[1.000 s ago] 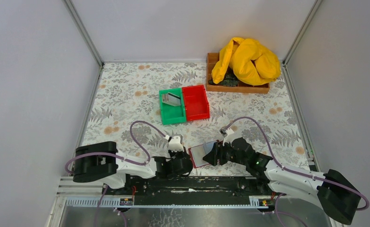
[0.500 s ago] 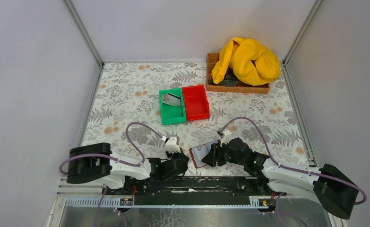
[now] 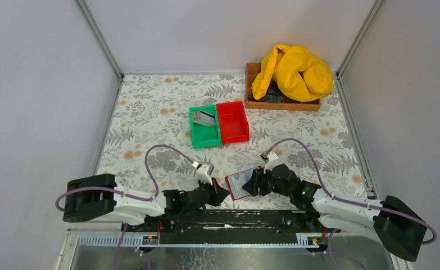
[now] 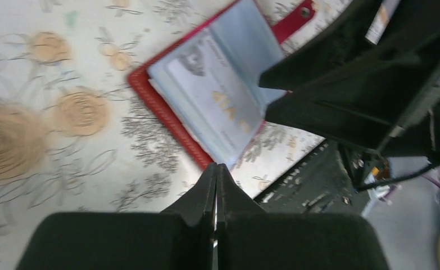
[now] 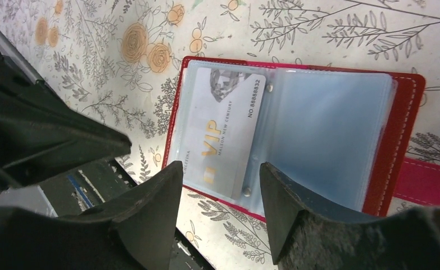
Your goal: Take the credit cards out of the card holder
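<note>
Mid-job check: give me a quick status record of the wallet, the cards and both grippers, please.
holder: dark red flat card holder, lying open
card inside: white-grey VIP card in a clear sleeve
card out: grey card in green plastic bin
left gripper: shut, tip beside the holder's red edge
right gripper: open, jaws either side of the VIP card, not gripping

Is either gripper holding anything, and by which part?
Nothing is held. The left gripper is shut on nothing beside the card holder; the right gripper is open over it.
</note>
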`<state>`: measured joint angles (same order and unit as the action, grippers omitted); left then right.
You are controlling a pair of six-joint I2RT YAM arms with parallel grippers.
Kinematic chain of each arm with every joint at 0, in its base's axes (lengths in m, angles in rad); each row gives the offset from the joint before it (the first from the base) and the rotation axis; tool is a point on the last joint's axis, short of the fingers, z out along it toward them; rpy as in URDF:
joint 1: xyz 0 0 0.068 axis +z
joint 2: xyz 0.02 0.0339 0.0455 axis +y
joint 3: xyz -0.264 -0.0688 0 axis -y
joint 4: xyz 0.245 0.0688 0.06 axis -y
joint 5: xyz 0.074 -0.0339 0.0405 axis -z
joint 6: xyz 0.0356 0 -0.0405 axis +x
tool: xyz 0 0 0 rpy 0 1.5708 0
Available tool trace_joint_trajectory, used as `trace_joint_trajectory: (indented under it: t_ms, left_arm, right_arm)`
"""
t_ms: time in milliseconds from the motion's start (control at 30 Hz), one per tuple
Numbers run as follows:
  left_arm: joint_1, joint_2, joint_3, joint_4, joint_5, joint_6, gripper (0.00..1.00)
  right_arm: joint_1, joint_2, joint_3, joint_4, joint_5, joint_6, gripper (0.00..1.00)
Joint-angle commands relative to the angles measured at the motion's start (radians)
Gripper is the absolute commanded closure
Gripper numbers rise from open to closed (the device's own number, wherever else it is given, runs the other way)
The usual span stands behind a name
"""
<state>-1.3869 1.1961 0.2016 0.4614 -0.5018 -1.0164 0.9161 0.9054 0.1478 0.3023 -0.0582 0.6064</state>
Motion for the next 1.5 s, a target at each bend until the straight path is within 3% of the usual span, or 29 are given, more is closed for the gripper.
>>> trace_joint_trajectory:
  t_ms: [0, 233, 433, 667, 1133, 1333, 1467]
  left_arm:
    - [-0.004, 0.073, 0.042, 0.242, 0.096, 0.081, 1.00]
    - [0.016, 0.240, 0.071, 0.327, 0.109, 0.062, 1.00]
    - [0.137, 0.379, 0.030, 0.473, 0.213, 0.030, 1.00]
    - [0.227, 0.430, -0.008, 0.497, 0.271, 0.017, 1.00]
    - [0.236, 0.519, 0.007, 0.561, 0.326, 0.013, 1.00]
    - [0.244, 0.540, 0.009, 0.576, 0.342, 0.011, 1.00]
    - [0.253, 0.563, 0.000, 0.611, 0.356, 0.000, 1.00]
  right_arm:
    - [-0.006, -0.018, 0.007, -0.002, 0.042, -0.029, 0.40]
    - [-0.007, -0.009, -0.019, 0.031, 0.019, -0.013, 0.39]
    - [-0.008, -0.011, -0.022, 0.041, 0.004, 0.000, 0.39]
    - [-0.008, 0.007, -0.035, 0.084, -0.029, 0.022, 0.39]
    - [-0.012, 0.108, -0.040, 0.228, -0.052, 0.056, 0.42]
    - [-0.014, 0.069, -0.038, 0.224, -0.043, 0.055, 0.49]
    - [-0.015, 0.009, -0.035, 0.173, -0.012, 0.047, 0.67]
